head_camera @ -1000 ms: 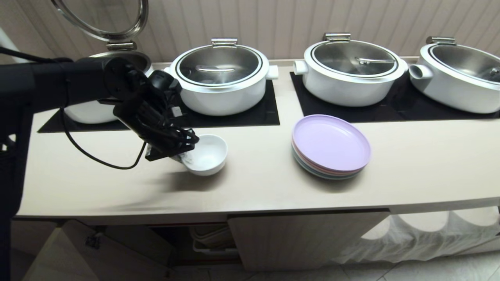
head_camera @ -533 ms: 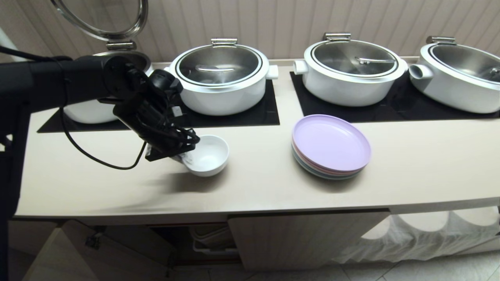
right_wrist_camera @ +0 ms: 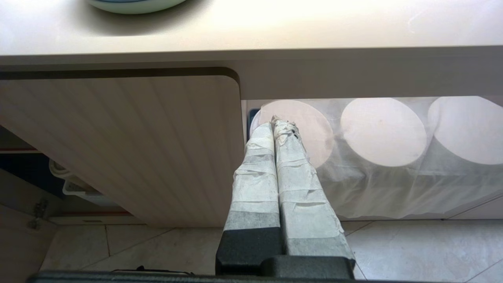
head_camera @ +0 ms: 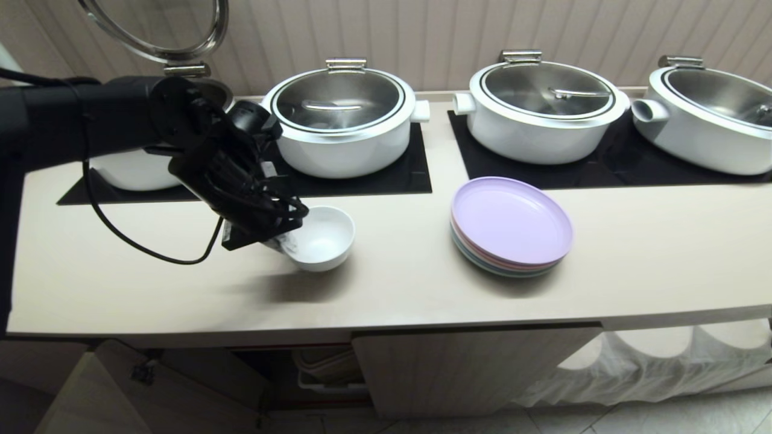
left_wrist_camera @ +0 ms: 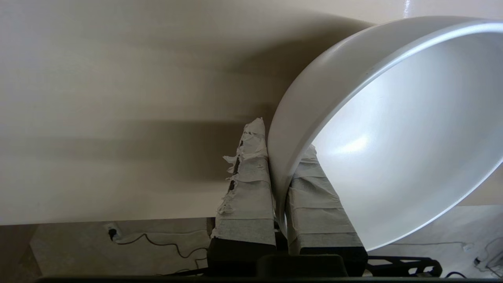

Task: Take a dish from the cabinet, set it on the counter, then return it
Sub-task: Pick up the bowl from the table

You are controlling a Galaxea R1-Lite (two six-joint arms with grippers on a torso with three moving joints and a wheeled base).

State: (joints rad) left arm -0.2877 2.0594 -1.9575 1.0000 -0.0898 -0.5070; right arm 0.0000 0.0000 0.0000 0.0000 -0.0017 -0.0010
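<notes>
Plain unmarked dish (head_camera: 322, 236), no lettering

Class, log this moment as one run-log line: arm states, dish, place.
left pincer: shut on bowl rim | bowl: tilted, above counter | right pincer: shut, parked by cabinet door

Counter (head_camera: 392, 289): dish (head_camera: 322, 238) left of the plate stack (head_camera: 511, 226); pots (head_camera: 344, 120) behind both; cabinet (head_camera: 470, 367) beneath the counter.

Four pots (head_camera: 344, 123), pastel plates (head_camera: 510, 226)
</notes>
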